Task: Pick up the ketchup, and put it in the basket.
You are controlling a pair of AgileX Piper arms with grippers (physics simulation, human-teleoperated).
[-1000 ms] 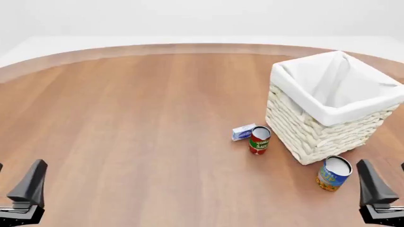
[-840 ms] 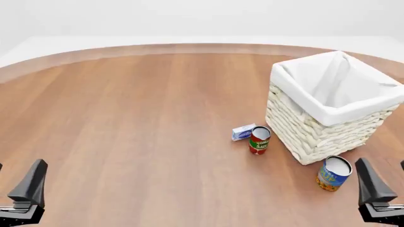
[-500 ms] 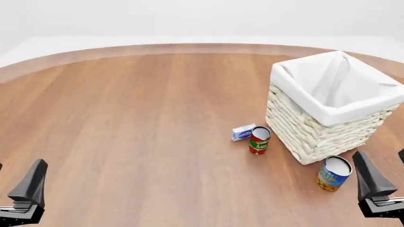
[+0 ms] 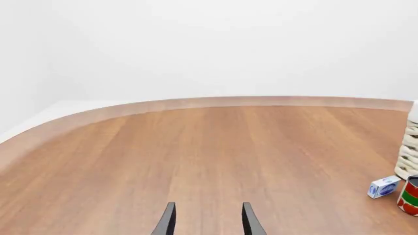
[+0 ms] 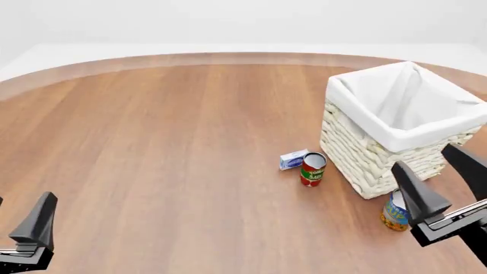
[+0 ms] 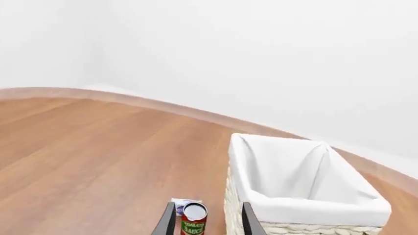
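The ketchup is the red-and-green can just left of the basket. The basket (image 5: 366,164), cream wicker with a white cloth liner, stands at the right of the table; its liner rim (image 6: 307,213) fills the right wrist view and its edge (image 4: 410,147) shows in the left wrist view. My right gripper (image 5: 421,155) hangs open just in front of the basket's near corner, holding nothing. In its own view the right gripper (image 6: 209,204) points at the basket and the ketchup can. My left gripper (image 5: 25,197) stays open and empty at the near left, and the left gripper (image 4: 208,204) faces bare wood.
The red-and-green ketchup can (image 5: 312,169) and a small blue-and-white box (image 5: 293,159) sit just left of the basket. A blue-and-yellow can (image 5: 393,214) stands at the basket's near corner, partly behind my right finger. The table's curved far edge (image 5: 228,57) runs behind.
My right gripper has risen and swung forward and left toward the basket, now overlapping the blue-and-yellow can. The left gripper and all objects have stayed put.
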